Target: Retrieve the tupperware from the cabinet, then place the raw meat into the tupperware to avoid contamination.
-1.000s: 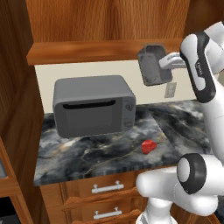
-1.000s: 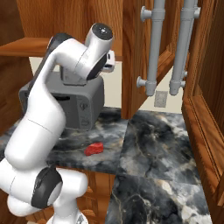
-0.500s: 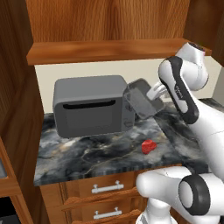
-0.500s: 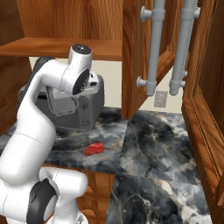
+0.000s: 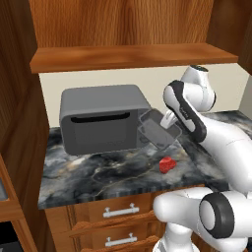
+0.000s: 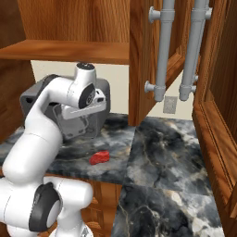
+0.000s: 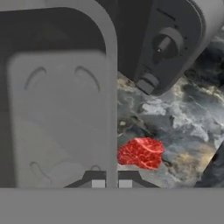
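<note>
Reddish-brown wooden upper cabinet (image 5: 128,24) w/ panelled doors ran across the top of the scene; in the right base view two doors (image 6: 148,55) stood open, their long vertical silver bar handles (image 6: 162,51) facing each other. Below it lay a dark marbled stone counter (image 5: 113,172), w/ wooden drawers (image 5: 118,211) under that. Big grey box-shaped microwave (image 5: 103,118) sat at the back of the counter, against the cream wall (image 5: 98,81).

The small grey, slightly translucent rectangular tupperware tub (image 5: 158,129) was out of the cabinet, held tilted in the air just right of the microwave front and above the counter. The two-finger gripper (image 7: 111,183) was clamped on the tub's rim, one fingertip either side of the wall, per the hand view.

Small bright red irregular lump of raw meat (image 5: 167,164) lay on the counter near the front edge, below and a little right of the tub, not touching it.

Handling, as a guess: the tub looked light and stiff but smooth, so a rim pinch could let it swing or slip; best set flat and open side up beside the meat. The meat prob. soft and slick; grip across its middle, gently. Counter looked hard and level, w/ room around the meat.
</note>
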You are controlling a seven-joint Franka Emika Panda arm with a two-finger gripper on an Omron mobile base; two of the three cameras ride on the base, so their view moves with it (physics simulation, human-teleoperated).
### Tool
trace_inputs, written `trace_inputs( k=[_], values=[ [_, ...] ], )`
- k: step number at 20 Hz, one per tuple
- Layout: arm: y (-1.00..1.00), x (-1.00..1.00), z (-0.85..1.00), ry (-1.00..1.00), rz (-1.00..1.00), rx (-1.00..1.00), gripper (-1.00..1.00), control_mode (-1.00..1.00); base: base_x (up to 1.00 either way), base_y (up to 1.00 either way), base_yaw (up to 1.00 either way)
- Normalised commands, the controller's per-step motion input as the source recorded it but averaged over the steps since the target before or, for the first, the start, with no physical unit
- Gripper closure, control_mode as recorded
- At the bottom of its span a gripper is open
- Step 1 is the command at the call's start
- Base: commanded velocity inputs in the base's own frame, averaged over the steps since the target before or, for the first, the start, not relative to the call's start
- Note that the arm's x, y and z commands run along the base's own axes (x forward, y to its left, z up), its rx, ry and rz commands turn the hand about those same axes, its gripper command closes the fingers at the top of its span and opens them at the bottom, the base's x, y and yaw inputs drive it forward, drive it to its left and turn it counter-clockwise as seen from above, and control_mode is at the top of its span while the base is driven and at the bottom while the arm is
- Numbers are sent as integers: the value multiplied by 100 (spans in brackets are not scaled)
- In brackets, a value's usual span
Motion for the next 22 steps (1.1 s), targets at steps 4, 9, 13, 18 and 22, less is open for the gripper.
trace_inputs(
  k=[4, 9, 13, 18, 22],
  values=[
    [-55, 18, -31, 5, -2, 0, 100, -100, 0, 0, 0],
    [-67, 18, -29, 4, -10, 0, 100, -100, 0, 0, 0],
    [-66, 28, -27, 6, -12, 0, 100, -100, 0, 0, 0],
    [-62, 36, -28, 8, -13, 0, 100, -100, 0, 0, 0],
    [-53, 44, -27, 11, -15, 0, 100, -100, 0, 0, 0]
  ],
)
